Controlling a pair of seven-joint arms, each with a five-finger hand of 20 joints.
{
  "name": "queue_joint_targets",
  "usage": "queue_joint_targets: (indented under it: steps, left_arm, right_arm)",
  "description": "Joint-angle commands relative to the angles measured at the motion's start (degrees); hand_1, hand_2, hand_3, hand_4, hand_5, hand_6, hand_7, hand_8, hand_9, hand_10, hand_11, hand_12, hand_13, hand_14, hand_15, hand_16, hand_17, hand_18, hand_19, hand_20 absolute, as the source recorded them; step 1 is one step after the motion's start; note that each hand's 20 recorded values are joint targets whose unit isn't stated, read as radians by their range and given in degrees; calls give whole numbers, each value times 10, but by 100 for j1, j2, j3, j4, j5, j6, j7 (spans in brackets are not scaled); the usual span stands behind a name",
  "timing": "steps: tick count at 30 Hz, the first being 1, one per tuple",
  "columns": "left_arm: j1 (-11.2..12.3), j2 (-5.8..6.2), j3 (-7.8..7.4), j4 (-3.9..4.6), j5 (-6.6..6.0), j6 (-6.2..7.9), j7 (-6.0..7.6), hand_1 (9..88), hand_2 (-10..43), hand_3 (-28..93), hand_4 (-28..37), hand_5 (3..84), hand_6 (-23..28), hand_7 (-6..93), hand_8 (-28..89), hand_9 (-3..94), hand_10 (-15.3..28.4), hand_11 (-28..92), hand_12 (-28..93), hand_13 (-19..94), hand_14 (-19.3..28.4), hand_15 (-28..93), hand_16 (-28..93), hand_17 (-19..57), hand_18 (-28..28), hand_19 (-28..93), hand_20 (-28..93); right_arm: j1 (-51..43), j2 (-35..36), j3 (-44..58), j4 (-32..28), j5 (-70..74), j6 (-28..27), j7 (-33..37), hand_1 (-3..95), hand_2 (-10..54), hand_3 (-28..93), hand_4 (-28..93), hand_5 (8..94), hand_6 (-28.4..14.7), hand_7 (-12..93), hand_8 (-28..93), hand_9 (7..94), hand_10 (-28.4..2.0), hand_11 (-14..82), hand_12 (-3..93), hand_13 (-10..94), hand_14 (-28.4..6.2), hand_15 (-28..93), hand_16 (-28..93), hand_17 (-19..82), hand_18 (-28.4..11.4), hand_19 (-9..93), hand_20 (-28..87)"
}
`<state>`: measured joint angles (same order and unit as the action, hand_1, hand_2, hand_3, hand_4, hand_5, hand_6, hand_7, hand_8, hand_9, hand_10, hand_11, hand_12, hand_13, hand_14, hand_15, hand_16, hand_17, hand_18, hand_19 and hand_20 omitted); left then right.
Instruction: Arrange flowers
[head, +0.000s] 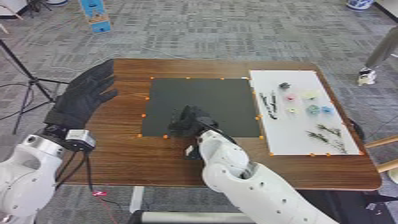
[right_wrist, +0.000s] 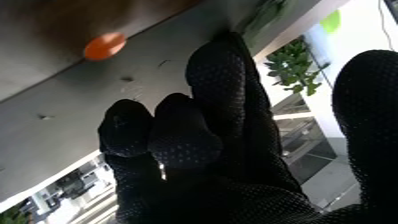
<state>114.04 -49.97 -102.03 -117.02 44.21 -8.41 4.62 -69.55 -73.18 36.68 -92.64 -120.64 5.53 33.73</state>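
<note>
R hand (head: 189, 122) over black mat (head: 200, 90), grip n/d; greenery (right_wrist: 267, 17) near. L hand (head: 82, 95) open, by worktop (head: 124, 160) edge. Flowers (head: 327, 110), sprigs (head: 318, 136) on white board (head: 293, 142). Step, prob.: placing; next: lower & release, if loaded.

No lettering can be read, though the blue panel (head: 92, 7) perhaps bears some blurred print.
</note>
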Motion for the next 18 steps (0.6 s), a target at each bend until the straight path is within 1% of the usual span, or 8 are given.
queue_joint_targets:
  steps: [1, 6, 9, 10, 12, 17, 18]
  left_arm:
    - [-99, 12, 51, 39, 1, -33, -38, 278, -95, 636, -283, 222, 8, 157, -91, 156, 74, 80, 201, 108, 94, 69, 79, -110, 158, 322, 86]
    - [-245, 49, 168, 101, -4, -63, -71, 279, -95, 635, -283, 222, 9, 157, -91, 156, 74, 80, 202, 108, 94, 69, 79, -110, 158, 323, 86]
    - [-247, 54, 171, 103, -9, -90, -91, 279, -95, 635, -283, 222, 8, 157, -91, 156, 74, 81, 202, 108, 94, 69, 79, -110, 158, 323, 86]
    - [-233, 46, 160, 99, -8, -97, -89, 279, -95, 634, -283, 222, 9, 157, -91, 156, 74, 81, 202, 108, 94, 69, 79, -110, 158, 322, 86]
    - [-172, 27, 115, 75, 0, -65, -58, 277, -95, 636, -283, 222, 9, 156, -91, 156, 74, 81, 202, 108, 94, 69, 79, -110, 158, 323, 86]
    - [49, -17, -54, -25, 11, 13, -5, 279, -95, 634, -283, 222, 9, 156, -91, 156, 74, 80, 202, 108, 94, 71, 78, -110, 158, 322, 86]
    - [98, -24, -96, -44, 12, 9, 23, 278, -95, 636, -283, 222, 9, 157, -91, 156, 74, 80, 202, 108, 94, 71, 78, -110, 158, 323, 86]
  right_arm:
    - [-156, -237, -134, -186, 4, 17, -2, 235, -68, 776, -209, 687, -52, 211, -97, 794, -122, 470, 415, 742, -80, 770, 456, 437, -212, 932, 496]
    - [-87, -317, -198, -135, 13, 170, 48, 235, -68, 776, -209, 687, -52, 212, -96, 794, -122, 469, 415, 742, -80, 769, 457, 437, -212, 932, 497]
    - [-89, -364, -167, -73, -45, 148, 85, 235, -68, 775, -209, 686, -52, 212, -97, 792, -121, 469, 416, 742, -80, 769, 458, 437, -211, 932, 496]
    - [-83, -354, -171, -41, -94, 148, 96, 235, -68, 776, -209, 685, -52, 212, -97, 791, -121, 469, 416, 742, -80, 769, 459, 437, -211, 932, 497]
    - [-83, -334, -125, 14, -61, 63, 91, 236, -68, 775, -209, 686, -52, 211, -97, 793, -123, 468, 416, 742, -80, 768, 460, 437, -210, 932, 497]
    - [22, -105, -225, 99, -210, -107, 82, 236, -67, 774, -209, 686, -52, 213, -96, 791, -123, 469, 416, 742, -80, 768, 460, 437, -210, 932, 497]
    - [79, -40, -256, 118, -281, -187, 76, 236, -67, 774, -209, 686, -52, 213, -96, 791, -124, 469, 416, 743, -80, 768, 460, 437, -211, 932, 497]
